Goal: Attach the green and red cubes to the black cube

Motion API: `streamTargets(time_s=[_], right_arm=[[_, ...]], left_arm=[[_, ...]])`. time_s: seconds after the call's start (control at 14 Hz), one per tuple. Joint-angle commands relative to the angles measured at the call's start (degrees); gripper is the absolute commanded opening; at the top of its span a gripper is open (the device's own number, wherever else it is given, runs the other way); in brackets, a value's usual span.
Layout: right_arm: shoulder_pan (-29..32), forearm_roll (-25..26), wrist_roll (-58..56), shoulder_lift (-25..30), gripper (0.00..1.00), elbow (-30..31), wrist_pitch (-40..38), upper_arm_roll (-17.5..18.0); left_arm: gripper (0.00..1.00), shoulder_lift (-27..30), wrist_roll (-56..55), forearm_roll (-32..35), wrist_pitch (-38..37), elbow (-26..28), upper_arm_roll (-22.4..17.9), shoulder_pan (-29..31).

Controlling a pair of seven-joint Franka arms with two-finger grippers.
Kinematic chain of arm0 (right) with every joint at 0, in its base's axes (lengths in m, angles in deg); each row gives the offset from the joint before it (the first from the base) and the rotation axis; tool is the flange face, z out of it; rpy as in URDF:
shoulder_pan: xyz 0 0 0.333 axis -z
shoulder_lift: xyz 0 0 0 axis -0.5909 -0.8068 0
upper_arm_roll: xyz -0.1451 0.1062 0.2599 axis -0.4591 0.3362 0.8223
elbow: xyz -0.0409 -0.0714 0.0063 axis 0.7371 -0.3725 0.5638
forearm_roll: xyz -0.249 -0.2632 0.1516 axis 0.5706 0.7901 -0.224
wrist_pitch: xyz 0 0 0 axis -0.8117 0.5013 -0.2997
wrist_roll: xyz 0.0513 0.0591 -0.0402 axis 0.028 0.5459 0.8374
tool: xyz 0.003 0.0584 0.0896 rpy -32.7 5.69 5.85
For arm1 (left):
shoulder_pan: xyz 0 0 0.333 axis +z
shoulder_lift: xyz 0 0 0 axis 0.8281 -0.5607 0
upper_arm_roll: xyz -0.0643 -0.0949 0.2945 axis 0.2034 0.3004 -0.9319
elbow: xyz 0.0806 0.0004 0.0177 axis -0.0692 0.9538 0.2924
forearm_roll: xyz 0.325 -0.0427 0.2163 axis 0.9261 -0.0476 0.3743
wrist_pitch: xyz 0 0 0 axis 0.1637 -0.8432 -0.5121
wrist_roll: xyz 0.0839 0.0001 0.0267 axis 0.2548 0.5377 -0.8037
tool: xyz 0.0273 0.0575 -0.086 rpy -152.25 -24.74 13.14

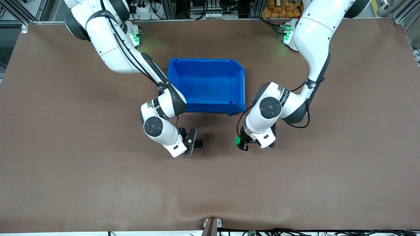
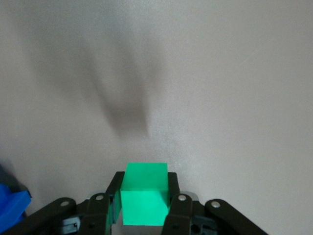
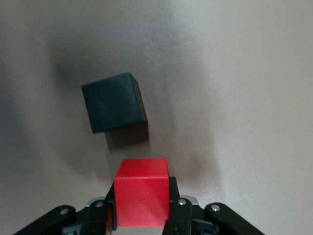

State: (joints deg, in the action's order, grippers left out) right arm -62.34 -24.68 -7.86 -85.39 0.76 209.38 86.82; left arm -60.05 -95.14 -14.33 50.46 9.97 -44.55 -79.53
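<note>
Two cubes are in hand: the right gripper (image 3: 142,210) clamps the red cube (image 3: 141,198) just beside the black cube (image 3: 113,108) on the table (image 1: 98,183); the left gripper (image 2: 144,208) clamps the green cube (image 2: 144,198) over bare table nearby. Next, judged: press red squarely against black.

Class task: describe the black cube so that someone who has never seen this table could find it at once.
Start at the blue bin. Nearer the front camera lies the black cube, on the table beside the right gripper. Unlike the red cube and green cube, no gripper holds it.
</note>
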Motion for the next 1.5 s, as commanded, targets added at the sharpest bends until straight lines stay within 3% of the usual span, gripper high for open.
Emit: streamTargets(time_s=[0.0,0.43,0.5,0.57,1.0,1.43], right_arm=[[-2.3,1.4,2.1,-1.9,0.00,-2.5,-0.7,-1.2],[-3.8,2.2,3.8,-1.9,0.03,-2.2,-0.7,-1.3],[-4.2,2.3,3.9,-1.9,0.71,-2.1,-0.4,-1.6],[-4.5,2.4,4.4,-1.9,1.00,-2.1,-0.4,-2.2],[-4.7,2.5,7.5,-0.4,1.00,-1.9,-2.5,-3.2],[-0.8,2.5,7.3,5.7,1.00,-2.0,-13.6,-3.3]], left_arm=[[0.00,-0.2,-1.1,-0.5,-1.1,-1.2,-0.2,-0.4],[0.00,-0.1,-2.2,-0.5,-1.1,-1.2,-0.3,-0.4],[0.00,-0.1,-2.2,-0.5,-1.1,-1.2,-0.3,-0.4],[0.00,-0.1,-2.2,-0.6,-1.1,-1.2,-0.3,-0.4],[0.00,-0.9,-5.4,-0.6,-0.9,-1.8,-0.3,-1.4],[0.00,-8.1,-9.1,-0.6,-0.4,-12.6,-0.5,-4.8]])
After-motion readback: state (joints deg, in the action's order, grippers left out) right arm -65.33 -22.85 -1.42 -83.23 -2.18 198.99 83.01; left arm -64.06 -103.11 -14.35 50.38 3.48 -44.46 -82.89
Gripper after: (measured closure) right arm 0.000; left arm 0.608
